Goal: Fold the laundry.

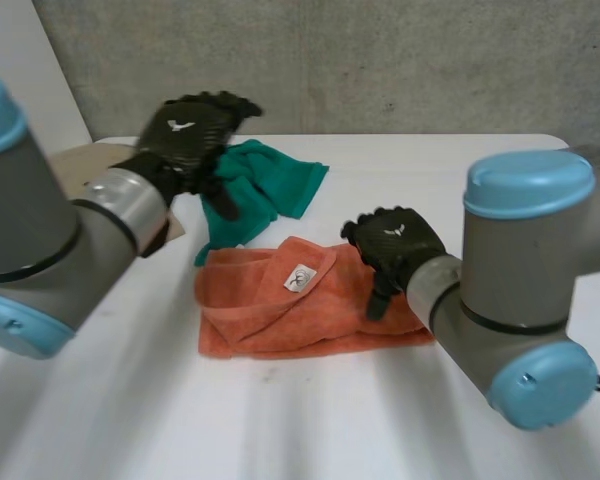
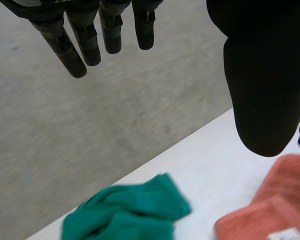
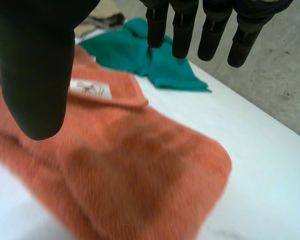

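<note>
Your left arm hides most of a flat brown thing (image 1: 80, 165) at the table's far left; you cannot tell what it is. The left hand (image 1: 185, 135) covers 1 side of the green cloth (image 1: 270, 185). The right hand (image 1: 395, 245) covers the right end of the orange towel (image 1: 280, 315); whether it touches is unclear.

Left hand: fingers (image 2: 75, 55) straight, thumb apart, grasping nothing. Right hand: fingers (image 3: 182, 35) straight, released, over the towel.

The orange towel lies mid-table (image 1: 430, 170), loosely folded over, with a thick rolled edge on the robot's side and 1 white label (image 1: 300, 278) facing up. The green cloth sits crumpled just behind it.
</note>
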